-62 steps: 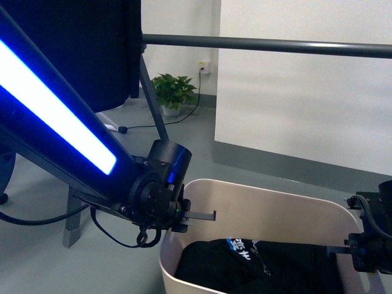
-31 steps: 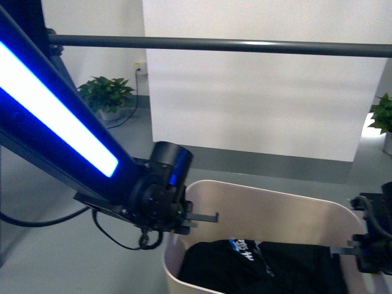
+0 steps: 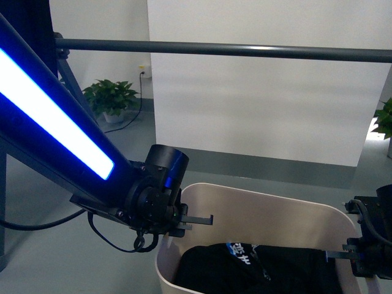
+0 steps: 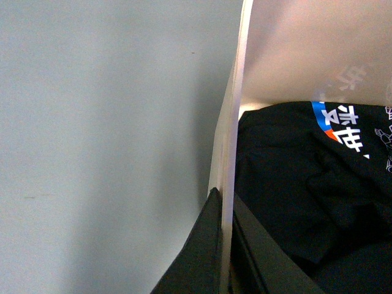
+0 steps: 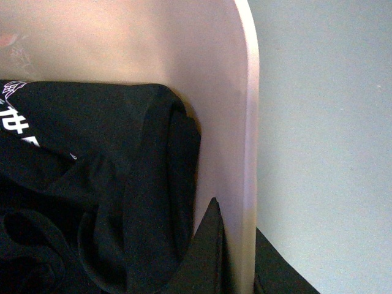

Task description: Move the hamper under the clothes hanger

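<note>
Grey floor [image 3: 49,266], hamper [image 3: 263,214] partly off-frame

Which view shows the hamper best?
The front view: it shows most of the hamper, with its rim, far wall and inside. Each wrist view shows only one side wall, held between fingers, and part of the black shirt inside.
</note>
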Motion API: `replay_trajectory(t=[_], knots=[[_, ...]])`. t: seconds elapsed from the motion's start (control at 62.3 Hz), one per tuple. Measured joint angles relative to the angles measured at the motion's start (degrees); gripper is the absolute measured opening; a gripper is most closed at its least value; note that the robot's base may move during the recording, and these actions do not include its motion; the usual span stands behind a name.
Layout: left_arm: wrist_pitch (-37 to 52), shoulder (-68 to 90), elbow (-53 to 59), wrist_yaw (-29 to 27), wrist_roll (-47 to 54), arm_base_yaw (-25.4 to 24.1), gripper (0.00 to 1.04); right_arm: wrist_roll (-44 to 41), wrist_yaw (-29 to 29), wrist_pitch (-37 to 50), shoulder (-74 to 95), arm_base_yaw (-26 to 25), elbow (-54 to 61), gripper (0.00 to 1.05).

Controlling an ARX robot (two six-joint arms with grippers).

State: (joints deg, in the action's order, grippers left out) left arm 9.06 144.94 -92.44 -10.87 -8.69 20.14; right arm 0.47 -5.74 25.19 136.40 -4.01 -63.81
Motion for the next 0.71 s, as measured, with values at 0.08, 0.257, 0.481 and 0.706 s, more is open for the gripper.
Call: replay_trajectory(t=[0.08, 0.257, 0.481, 0.706], knots=[[0.0, 0.0, 0.0, -0.1, 0.0, -0.2, 0.04, 0.0, 0.2, 0.0, 0.0, 0.2, 0.0, 0.03], [0.0, 0.0, 0.0, 0.2, 0.1, 0.3, 0.04, 0.0, -0.6, 0.0, 0.0, -0.2, 0.0, 0.03], [0.0, 0.0, 0.0, 0.4, 0.0, 1.0, 0.04, 0.0, -0.7, 0.0, 0.0, -1.0, 0.0, 0.03], [0.0, 0.0, 0.0, 0.2, 0.0, 0.8, 0.04, 0.0, -0.6, 0.0, 0.0, -0.8, 0.0, 0.03]])
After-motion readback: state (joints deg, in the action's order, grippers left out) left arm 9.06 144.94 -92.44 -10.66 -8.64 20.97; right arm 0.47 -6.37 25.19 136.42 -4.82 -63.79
